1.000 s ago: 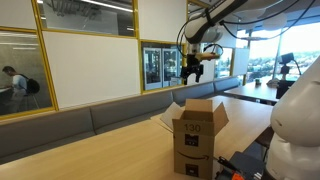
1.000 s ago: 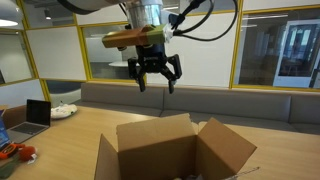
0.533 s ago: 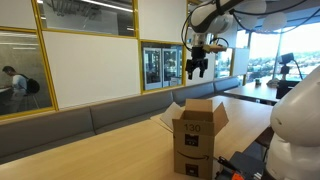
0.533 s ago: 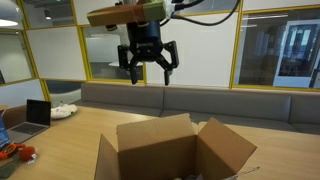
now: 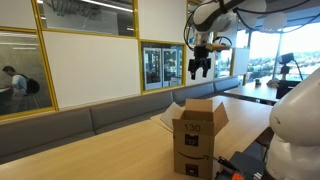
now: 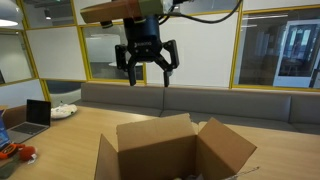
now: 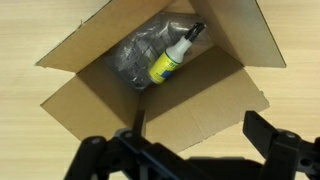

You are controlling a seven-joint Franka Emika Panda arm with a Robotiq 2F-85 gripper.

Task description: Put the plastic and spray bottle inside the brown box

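The brown box [image 5: 197,135] stands open on the wooden table, flaps spread, and shows in both exterior views [image 6: 160,152]. In the wrist view the yellow spray bottle [image 7: 170,60] with its black top lies inside the box [image 7: 95,100], beside the crumpled whitish plastic [image 7: 135,58]. My gripper [image 5: 200,68] hangs high above the box, open and empty, its black fingers spread wide in an exterior view [image 6: 146,62] and in the wrist view [image 7: 200,140].
A laptop [image 6: 38,113] and white items [image 6: 64,111] lie at the table's far end. A padded bench [image 5: 90,120] runs along the glass wall. A white robot body [image 5: 295,130] stands close to the box.
My gripper has risen higher above the box and turned a little, staying open and empty. The box and its contents have not moved.
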